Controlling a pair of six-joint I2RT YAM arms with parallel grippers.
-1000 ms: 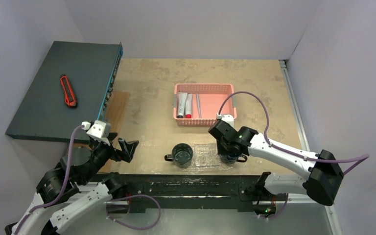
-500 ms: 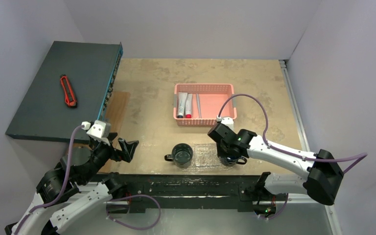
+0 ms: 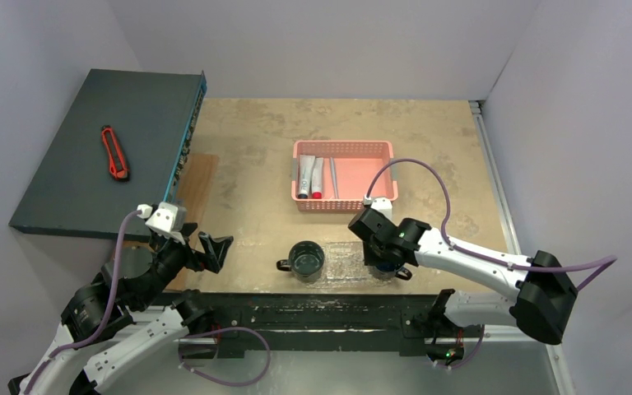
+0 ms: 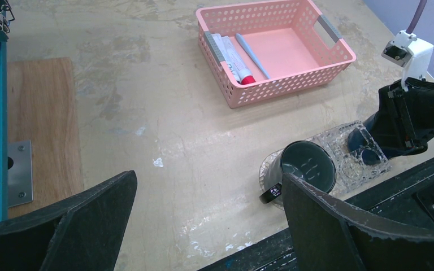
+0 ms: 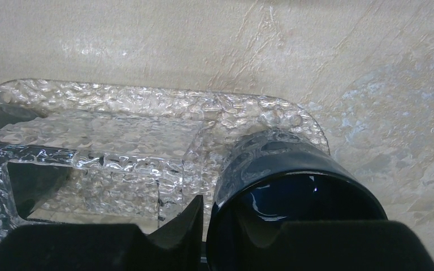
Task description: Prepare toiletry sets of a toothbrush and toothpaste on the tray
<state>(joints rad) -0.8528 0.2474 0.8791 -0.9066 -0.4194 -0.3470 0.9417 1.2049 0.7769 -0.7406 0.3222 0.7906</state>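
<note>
At the right end of the clear bumpy round-cornered plastic tray, the dark blue glossy mug stands upright. The right tool straddles its rim wall; pinching or loose, cannot tell. The left tool is spread wide and empty over the bench.

Risk: a finger snagging the rim on lift-off could tip the mug or drag the tray toward the near edge.

The dark green mug sits at the tray's left end. The red-capped and dark-capped silvery tubes and slim pale-blue toothbrush lie in the pink perforated basket.

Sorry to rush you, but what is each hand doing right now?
Left hand: open, holding nothing.
Right hand: at the blue mug on the tray; whether it grips cannot be told.
</note>
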